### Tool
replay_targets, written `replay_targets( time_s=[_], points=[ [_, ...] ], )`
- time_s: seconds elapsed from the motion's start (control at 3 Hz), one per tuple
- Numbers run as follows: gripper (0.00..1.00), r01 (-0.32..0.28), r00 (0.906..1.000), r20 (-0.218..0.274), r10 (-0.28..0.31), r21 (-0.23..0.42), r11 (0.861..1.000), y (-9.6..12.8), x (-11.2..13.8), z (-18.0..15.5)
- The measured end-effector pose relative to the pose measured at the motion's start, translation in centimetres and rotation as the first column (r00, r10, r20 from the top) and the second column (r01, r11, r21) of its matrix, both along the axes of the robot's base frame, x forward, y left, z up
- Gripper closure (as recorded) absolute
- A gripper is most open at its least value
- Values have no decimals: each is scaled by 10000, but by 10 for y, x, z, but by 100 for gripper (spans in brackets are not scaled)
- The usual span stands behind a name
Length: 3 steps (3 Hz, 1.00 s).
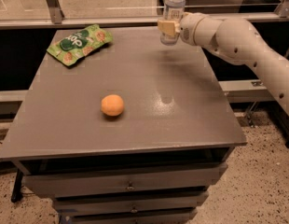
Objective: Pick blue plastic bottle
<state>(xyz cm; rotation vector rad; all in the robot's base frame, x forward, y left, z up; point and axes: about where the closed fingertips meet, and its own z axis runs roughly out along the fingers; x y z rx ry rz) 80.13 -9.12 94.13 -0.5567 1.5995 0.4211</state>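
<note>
Looking across from the orange [112, 105], which I take as my marker, I see the blue plastic bottle [174, 6] well beyond it and off to the right, at the far edge of the grey table [182, 120]. It is upright, its top running out of the upper edge of my view. The gripper [168, 29] sits at the bottle's lower half, and its pale fingers [165, 26] are closed in on the clear body, so the claw has hold of the bottle. The bottle's base is clear of the tabletop. The white arm [237, 41] reaches in from the right of the orange. A green snack bag [79, 43] lies flat beyond the orange to the left, well apart from it. Drawers [130, 183] sit under the tabletop, on the near side of the orange.
</note>
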Motion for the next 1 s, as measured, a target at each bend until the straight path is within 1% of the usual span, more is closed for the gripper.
replay_targets(
  time_s=[0.33,0.67,1.0],
  points=[
    [100,-334,9994,133,333,135,9993,3,-11,37],
    [100,-676,9976,191,667,488,9965,5,-25,71],
    [100,-751,9971,184,743,526,9958,6,-27,75]
  ],
)
